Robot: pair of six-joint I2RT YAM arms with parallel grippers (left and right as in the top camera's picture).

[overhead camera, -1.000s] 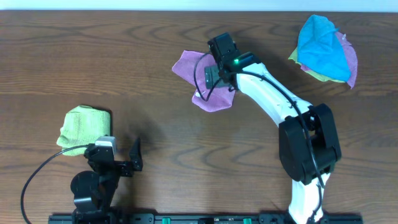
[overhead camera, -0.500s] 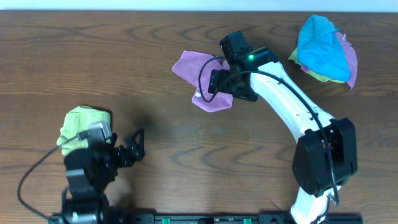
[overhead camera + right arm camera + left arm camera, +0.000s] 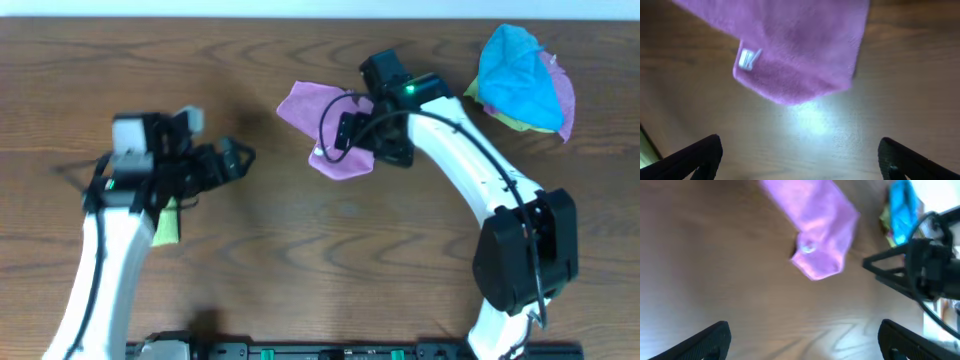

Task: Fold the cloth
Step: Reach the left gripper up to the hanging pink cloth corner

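Observation:
The magenta cloth (image 3: 305, 108) lies crumpled at the back middle of the table, with its white tag (image 3: 320, 152) near the front corner. In the left wrist view the cloth (image 3: 822, 225) is ahead and blurred. My right gripper (image 3: 372, 142) hovers over the cloth's right side, open and holding nothing. Its wrist view shows the cloth (image 3: 795, 40) and tag (image 3: 747, 58) just beyond the open right gripper (image 3: 802, 167). My left gripper (image 3: 238, 158) is open over bare wood to the left of the cloth, pointing towards it. Only wood shows between the left gripper's (image 3: 802, 347) fingers.
A bright blue cloth (image 3: 518, 65) lies on pink and yellow-green cloths at the back right. A lime-green cloth (image 3: 166, 222) peeks out from under my left arm. The right arm (image 3: 922, 275) fills the right of the left wrist view.
My left arm has swung up from the front edge, over the green cloth, towards the magenta cloth. The right gripper shifted slightly towards the front over the cloth. Both stayed open.

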